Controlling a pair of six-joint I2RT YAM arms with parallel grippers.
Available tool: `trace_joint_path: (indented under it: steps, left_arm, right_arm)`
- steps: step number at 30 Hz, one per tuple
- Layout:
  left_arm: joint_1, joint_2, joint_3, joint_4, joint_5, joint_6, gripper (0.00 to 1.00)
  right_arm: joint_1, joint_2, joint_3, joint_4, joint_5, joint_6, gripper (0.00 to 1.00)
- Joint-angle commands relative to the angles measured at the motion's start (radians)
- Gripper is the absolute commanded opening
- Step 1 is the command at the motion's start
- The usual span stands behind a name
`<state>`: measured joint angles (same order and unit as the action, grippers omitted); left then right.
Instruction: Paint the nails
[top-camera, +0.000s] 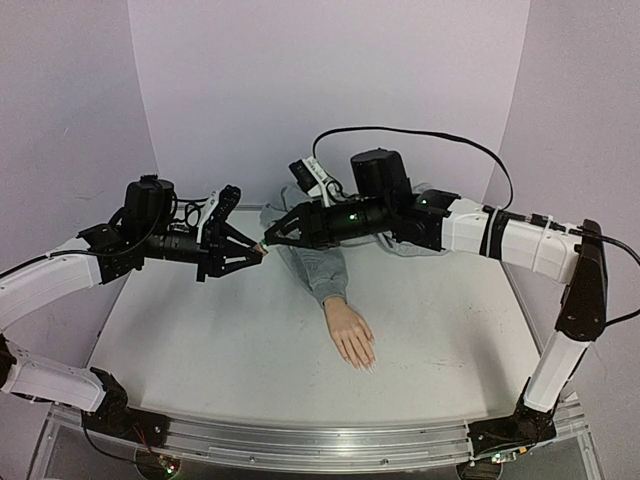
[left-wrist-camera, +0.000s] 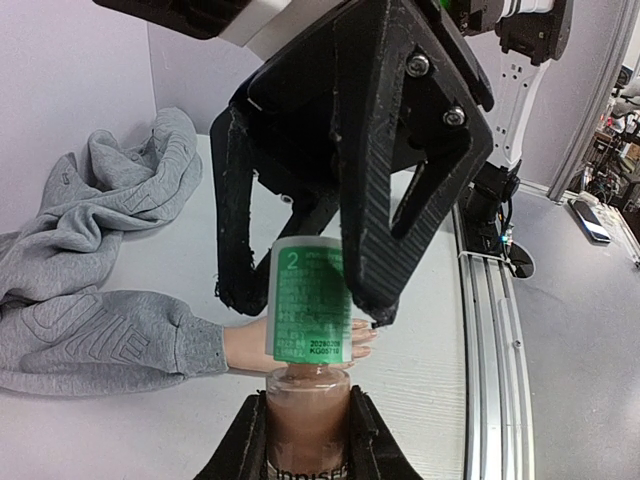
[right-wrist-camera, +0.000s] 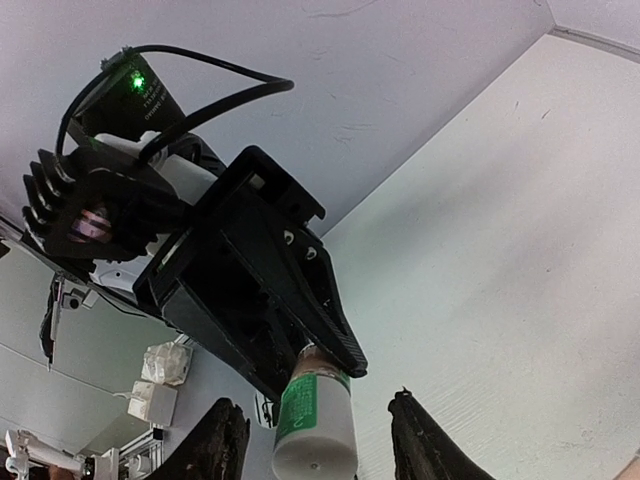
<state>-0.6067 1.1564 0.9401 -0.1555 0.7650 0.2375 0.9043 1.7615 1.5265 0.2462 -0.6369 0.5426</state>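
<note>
My left gripper (top-camera: 252, 254) (left-wrist-camera: 307, 412) is shut on the brown glass body of a nail polish bottle (left-wrist-camera: 306, 405) and holds it above the table's left middle. Its white cap with a green label (left-wrist-camera: 308, 300) (right-wrist-camera: 318, 415) points at my right gripper (top-camera: 270, 240) (right-wrist-camera: 316, 402). That gripper is open, its fingers either side of the cap with gaps showing. The flesh-coloured mannequin hand (top-camera: 350, 333) (left-wrist-camera: 245, 345) lies flat in a grey sweatshirt sleeve (top-camera: 322, 265). Its pale nails (top-camera: 367, 366) (left-wrist-camera: 366, 337) point toward the near edge. Neither gripper is near them.
The rest of the grey sweatshirt (left-wrist-camera: 90, 240) is bunched at the back of the white table (top-camera: 200, 340). An aluminium rail (top-camera: 320, 438) runs along the near edge. Purple walls close the back and sides. A black cable (top-camera: 430, 135) arcs over the right arm.
</note>
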Motion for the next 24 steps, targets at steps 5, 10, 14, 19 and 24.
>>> trace_joint_path:
  steps: [5,10,14,19,24]
  left_arm:
    - [0.005,-0.026,0.005,0.052,0.023,0.003,0.0]
    - [0.005,-0.026,0.005,0.053,0.027,0.003,0.0]
    - [0.005,-0.027,0.003,0.053,0.025,0.004,0.0]
    - [0.005,-0.027,0.003,0.053,0.018,0.004,0.0]
    - [0.005,-0.024,0.003,0.053,0.016,0.003,0.0]
  right_arm:
    - [0.008,0.013,0.053,0.028,-0.033,-0.018,0.44]
    - [0.008,0.013,0.053,0.028,-0.039,-0.018,0.38]
    - [0.01,0.008,0.054,0.028,-0.05,-0.018,0.29]
    - [0.009,-0.014,0.04,0.029,-0.033,-0.023,0.08]
    - [0.009,-0.044,0.016,0.03,0.001,-0.03,0.0]
